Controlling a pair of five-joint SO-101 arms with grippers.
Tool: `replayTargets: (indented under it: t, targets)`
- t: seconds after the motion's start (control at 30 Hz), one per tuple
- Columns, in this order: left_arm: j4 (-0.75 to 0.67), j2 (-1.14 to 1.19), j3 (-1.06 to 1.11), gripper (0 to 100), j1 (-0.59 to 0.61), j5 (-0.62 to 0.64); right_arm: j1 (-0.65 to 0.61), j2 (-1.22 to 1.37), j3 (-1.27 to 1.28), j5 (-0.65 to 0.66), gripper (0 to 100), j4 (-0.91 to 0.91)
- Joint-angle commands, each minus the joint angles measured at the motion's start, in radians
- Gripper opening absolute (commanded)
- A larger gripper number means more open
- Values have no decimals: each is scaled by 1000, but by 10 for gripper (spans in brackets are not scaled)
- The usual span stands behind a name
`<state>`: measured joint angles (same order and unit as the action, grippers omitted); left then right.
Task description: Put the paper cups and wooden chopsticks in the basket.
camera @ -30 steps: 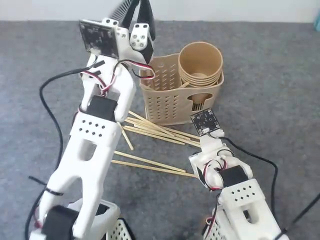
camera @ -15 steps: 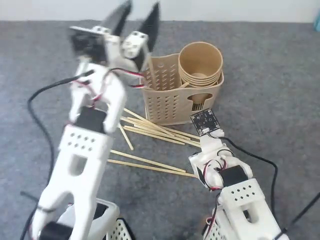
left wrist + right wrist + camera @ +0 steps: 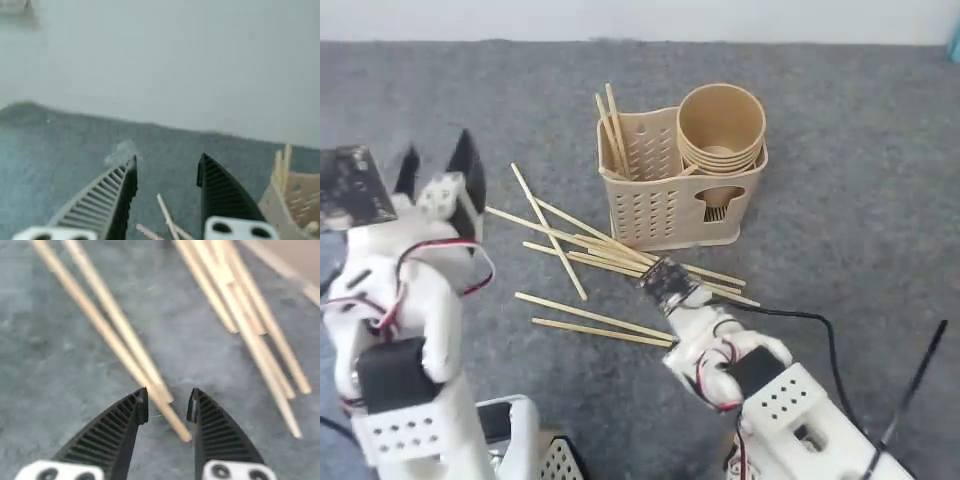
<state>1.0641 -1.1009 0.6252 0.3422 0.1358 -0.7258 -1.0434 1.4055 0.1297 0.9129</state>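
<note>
A beige basket (image 3: 665,205) holds a stack of paper cups (image 3: 721,122) and two wooden chopsticks (image 3: 612,122) leaning in its left compartment. Several more chopsticks (image 3: 582,246) lie scattered on the grey carpet in front of it, with a separate pair (image 3: 592,320) nearer to me. My left gripper (image 3: 435,168) hangs open and empty well left of the basket; its wrist view shows the open gripper (image 3: 167,165) above a loose chopstick (image 3: 166,218). My right gripper (image 3: 167,395) is open low over the carpet, with the ends of a chopstick pair (image 3: 120,335) between its tips.
The right arm's wrist board (image 3: 667,280) covers part of the scattered sticks. A bundle of chopsticks (image 3: 250,325) lies beside the pair. Grey carpet (image 3: 860,230) spreads open right of the basket, and a pale wall (image 3: 165,60) rises behind.
My left gripper opened above the basket, left two chopsticks standing in it, then swung back and down to the left. The right arm shifted left over the loose sticks.
</note>
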Motion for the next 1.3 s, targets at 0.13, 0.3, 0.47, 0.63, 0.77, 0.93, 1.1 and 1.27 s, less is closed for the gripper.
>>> replayTargets:
  t: [0.13,0.3,0.47,0.63,0.77,0.93,1.1,1.27]
  targets:
    - [-60,-21,309,194,232,66,-110,10,-150,15,141,62]
    - [-192,46,421,195,295,66,-185,113,-229,38,141,51]
    - [-219,212,387,195,298,68,-189,387,-399,41,141,2]
    - [-247,411,312,195,315,107,-186,687,-552,41,141,-88]
    - [-282,572,237,195,379,132,-185,885,-647,41,141,-151]
    - [-282,729,159,195,382,132,-183,1058,-776,43,141,-173]
    - [-282,783,133,195,379,132,-183,1142,-867,43,141,-177]
    - [-282,783,136,195,379,132,-188,1193,-933,43,125,-174]
